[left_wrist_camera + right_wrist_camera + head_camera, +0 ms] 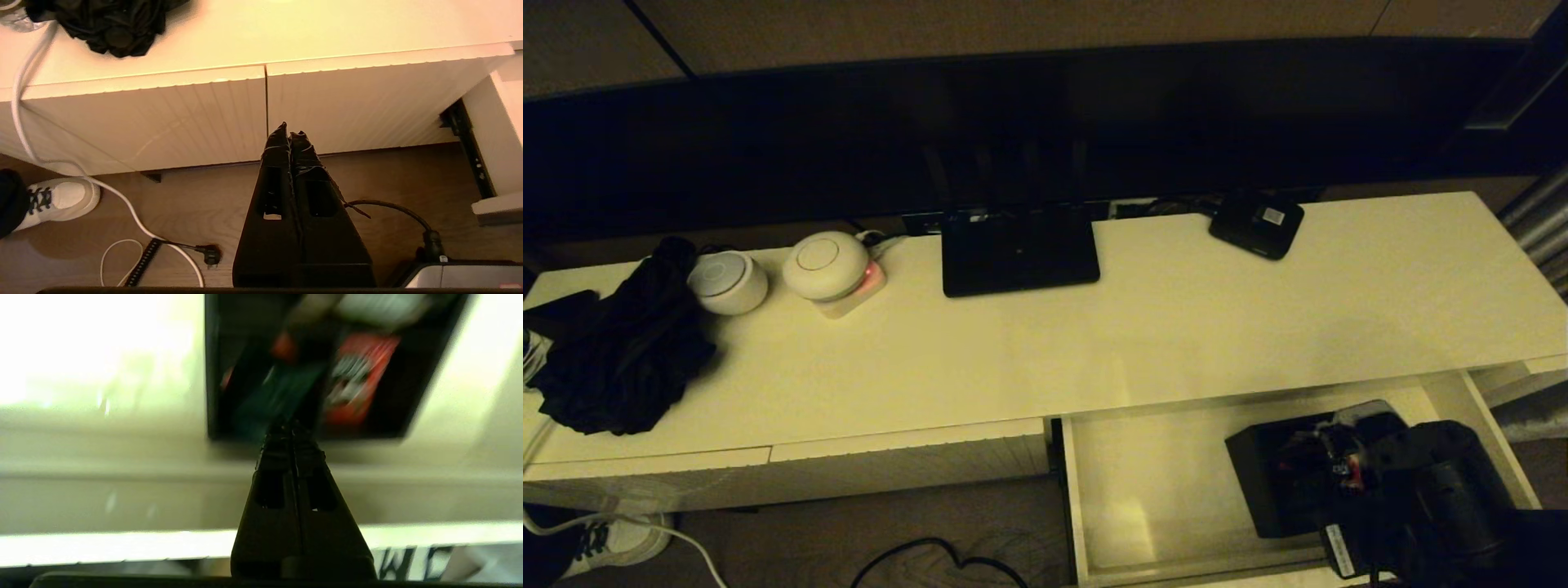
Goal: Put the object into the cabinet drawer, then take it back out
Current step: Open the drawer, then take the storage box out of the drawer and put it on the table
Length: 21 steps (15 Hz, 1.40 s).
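Note:
The cabinet drawer [1143, 465] stands pulled out at the lower right, its pale floor [122, 437] showing. The object, a black open-top box [1262, 482] with red and white packets [355, 384], rests inside it toward the right. My right gripper [1346, 467] is over the box's near part with its fingers shut together [291, 428]; whether they pinch any part of the box does not show. My left gripper [289, 132] hangs shut and empty in front of the closed ribbed drawer fronts [163, 122], above the floor.
On the cabinet top sit a black router [1019, 249], a small flat black device [1256, 222], two white round devices [827, 263], and a black cloth [621, 359]. Cables [122, 204] and a white shoe [61, 198] lie on the floor.

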Available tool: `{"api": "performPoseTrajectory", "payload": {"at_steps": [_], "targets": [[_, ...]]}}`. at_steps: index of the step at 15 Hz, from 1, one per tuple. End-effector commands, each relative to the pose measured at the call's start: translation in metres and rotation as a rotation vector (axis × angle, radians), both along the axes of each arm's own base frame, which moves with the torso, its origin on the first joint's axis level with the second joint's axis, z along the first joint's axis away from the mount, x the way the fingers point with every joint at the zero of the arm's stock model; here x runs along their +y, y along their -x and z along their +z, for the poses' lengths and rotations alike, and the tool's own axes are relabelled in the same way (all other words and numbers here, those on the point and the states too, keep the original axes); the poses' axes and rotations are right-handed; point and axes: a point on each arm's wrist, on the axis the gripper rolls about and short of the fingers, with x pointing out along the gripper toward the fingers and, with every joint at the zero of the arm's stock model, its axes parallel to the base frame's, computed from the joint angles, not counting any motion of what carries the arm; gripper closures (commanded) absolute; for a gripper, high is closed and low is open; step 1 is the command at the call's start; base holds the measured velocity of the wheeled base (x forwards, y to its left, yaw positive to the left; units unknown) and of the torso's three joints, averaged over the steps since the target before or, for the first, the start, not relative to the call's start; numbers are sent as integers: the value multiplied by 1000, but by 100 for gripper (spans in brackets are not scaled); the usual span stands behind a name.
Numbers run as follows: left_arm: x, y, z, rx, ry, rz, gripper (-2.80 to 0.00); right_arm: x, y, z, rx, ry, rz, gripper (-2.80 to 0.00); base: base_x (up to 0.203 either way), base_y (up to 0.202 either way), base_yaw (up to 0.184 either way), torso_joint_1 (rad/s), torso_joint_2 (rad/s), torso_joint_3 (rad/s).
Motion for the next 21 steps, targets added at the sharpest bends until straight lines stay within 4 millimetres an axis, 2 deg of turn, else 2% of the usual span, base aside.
{"api": "performPoseTrajectory", "payload": {"at_steps": [1,3,5,8,10,16,17,18,21], "targets": [[0,0,-1,3,0,1,0,-5,5,26,-122,1,-4,0,0,0,0,0,0,0],[0,0,-1,3,0,0,0,-9,5,37,-161,36,-21,0,0,0,0,0,0,0],[0,0,-1,3,0,1,0,-19,0,39,-149,73,-53,0,0,0,0,0,0,0],[0,0,-1,3,0,0,0,-36,-16,43,-73,69,-104,0,0,0,0,0,0,0],[0,0,-1,3,0,1,0,-45,-19,41,15,63,-105,0,0,0,0,0,0,0],[0,0,-1,3,0,1,0,-41,-36,25,129,-86,-115,0,0,0,0,0,0,0],[0,0,-1,3,0,1,0,-40,-38,25,137,-96,-106,-199,0,0,0,0,0,0],[0,0,-1,3,0,1,0,-42,-42,23,147,-98,-110,-280,0,0,0,0,0,0],[0,0,-1,3,0,1,0,-49,-55,18,173,-104,-126,-280,0,0,0,0,0,0]]}}
